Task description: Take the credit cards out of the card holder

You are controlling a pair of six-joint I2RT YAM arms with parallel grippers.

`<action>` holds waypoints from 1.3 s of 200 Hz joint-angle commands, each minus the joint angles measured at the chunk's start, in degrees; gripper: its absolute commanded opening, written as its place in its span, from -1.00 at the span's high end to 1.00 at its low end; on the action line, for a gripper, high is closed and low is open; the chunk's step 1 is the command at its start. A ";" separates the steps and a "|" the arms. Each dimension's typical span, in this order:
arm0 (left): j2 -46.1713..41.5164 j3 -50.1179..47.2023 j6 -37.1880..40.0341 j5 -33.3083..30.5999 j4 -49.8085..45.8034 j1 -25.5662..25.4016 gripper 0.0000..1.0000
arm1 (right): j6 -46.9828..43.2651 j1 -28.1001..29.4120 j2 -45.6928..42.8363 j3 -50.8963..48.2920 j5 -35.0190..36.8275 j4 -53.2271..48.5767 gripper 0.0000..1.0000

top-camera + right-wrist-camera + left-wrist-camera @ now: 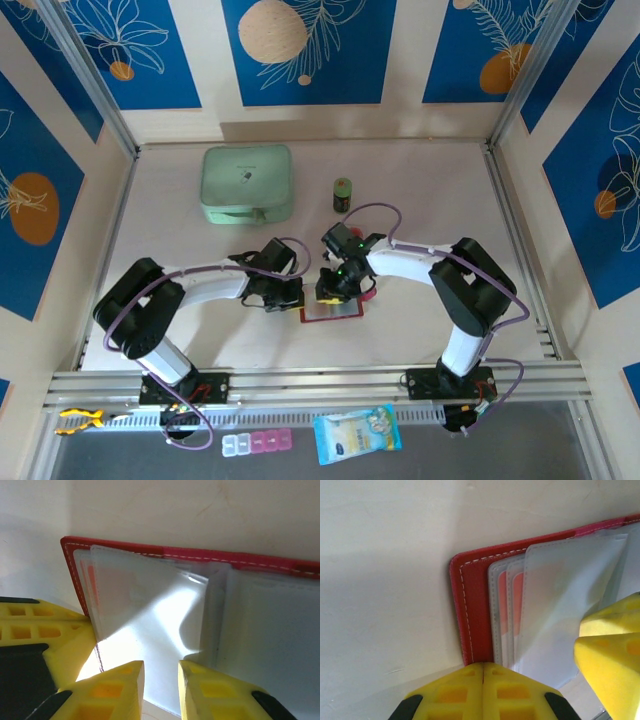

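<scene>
1. While the surface [420, 200] carries it near the front middle, the card holder [330, 312] lies open.
2. Left claw [483, 680], shut, sits at its red corner.
3. Right claw [161, 680], narrowly parted, stands over a clear sleeve [150, 605].
4. Credit cards [517, 600] sit inside sleeves.

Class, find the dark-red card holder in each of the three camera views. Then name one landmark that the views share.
Top external: the card holder lies just below the picture's centre.
Left wrist: the card holder fills the right half, open, with its clear sleeves fanned.
Right wrist: the card holder spans the frame, its red edge along the top.
Shared landmark: its white-stitched red corner, upper left in both wrist views.
</scene>
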 commanded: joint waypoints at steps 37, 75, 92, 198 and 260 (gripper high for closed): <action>0.46 0.08 1.70 -2.52 -5.00 1.10 1.00 | 0.04 -1.70 -1.02 -2.14 -1.76 0.73 0.56; 0.50 0.62 2.21 -2.63 -5.31 1.70 1.00 | -0.06 -2.27 -0.94 -3.37 -3.05 1.97 0.62; 0.63 0.90 2.60 -2.85 -5.58 2.05 1.00 | 0.03 -2.61 -1.19 -4.02 -3.78 2.68 0.64; -2.63 2.77 1.87 -1.12 -5.01 3.45 0.96 | -0.22 -4.19 -0.54 -7.98 -7.71 9.01 0.75; -4.00 1.72 -3.70 4.17 2.96 2.61 0.66 | -0.22 -5.41 -0.21 -11.54 -10.04 14.23 0.80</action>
